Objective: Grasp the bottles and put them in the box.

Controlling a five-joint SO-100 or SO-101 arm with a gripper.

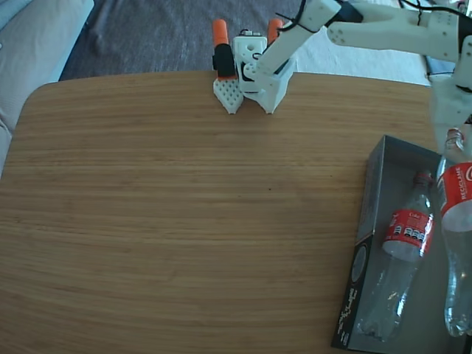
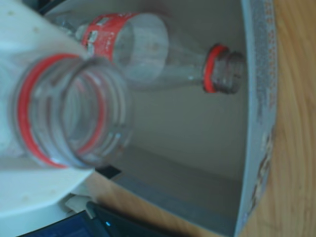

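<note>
— Across the fixed view, what takes up the most room?

— A wooden table (image 1: 184,221) with rounded corners, bare over its whole left and middle. Next in size is the white arm (image 1: 391,26). Its base (image 1: 254,74) sits at the table's far edge, held by orange-handled clamps (image 1: 220,33), and the links reach over to the right edge of the picture.

— And the box?

— The box (image 1: 376,184) lies at the right of the table with its long side running away from the camera. It is grey inside, with a dark printed outer wall. The wrist view looks down into it, past its printed wall (image 2: 256,123).

— Where are the bottles?

— Both are at the box. The lying bottle (image 1: 404,251) rests flat on the box floor, red label about the middle, with its open neck towards the far end. In the wrist view it lies across the top (image 2: 163,64). The second bottle (image 1: 459,221) is held lengthwise at the right edge, with its base by the near end of the box. Whether it touches the floor I cannot tell. Its capless mouth (image 2: 118,113) fills the left of the wrist view.

— Is the gripper clamped on it?

— The gripper (image 1: 448,110) hangs right at that bottle's neck, with white plastic close beside the red ring. The jaws are pressing the neck.
</note>
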